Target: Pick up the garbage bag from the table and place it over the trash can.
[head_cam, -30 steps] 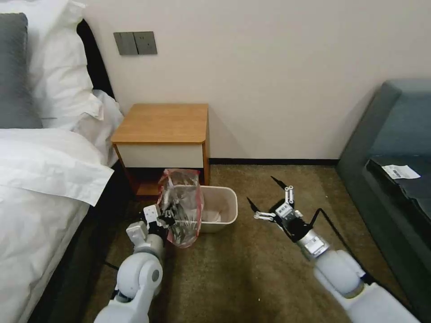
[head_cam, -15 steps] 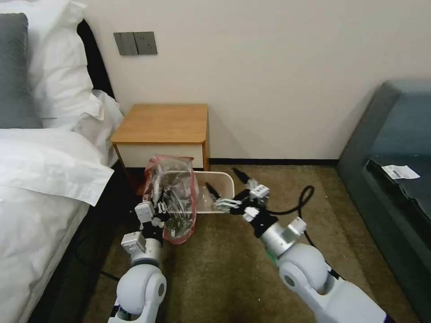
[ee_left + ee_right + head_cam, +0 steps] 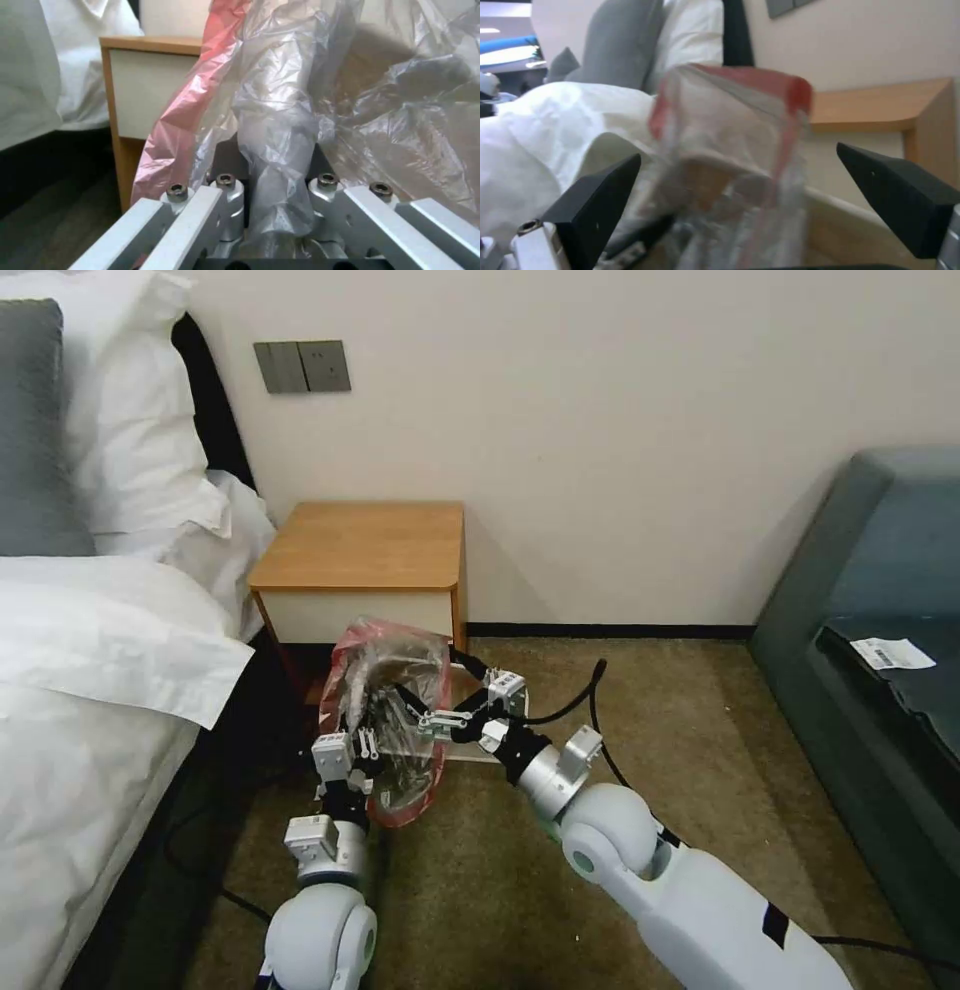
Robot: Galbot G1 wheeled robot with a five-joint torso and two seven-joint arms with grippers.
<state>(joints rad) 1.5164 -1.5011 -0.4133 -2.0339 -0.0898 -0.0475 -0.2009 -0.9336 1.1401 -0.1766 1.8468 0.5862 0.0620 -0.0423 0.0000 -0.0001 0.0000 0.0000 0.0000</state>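
The left gripper (image 3: 372, 732) is clamped on a fold of the garbage bag (image 3: 392, 710), holding it upright in the air above the carpet (image 3: 600, 720), in front of the table (image 3: 360, 545) and over the near-left part of the trash can (image 3: 468, 750). In the left wrist view the bag's (image 3: 280, 123) clear film runs down between the fingers. The right gripper (image 3: 428, 692) has its fingers (image 3: 597, 210) spread wide, one on each side of the bag's (image 3: 730, 127) red-rimmed mouth, not clamping it. The trash can stands on the carpet, just before the table's right front corner.
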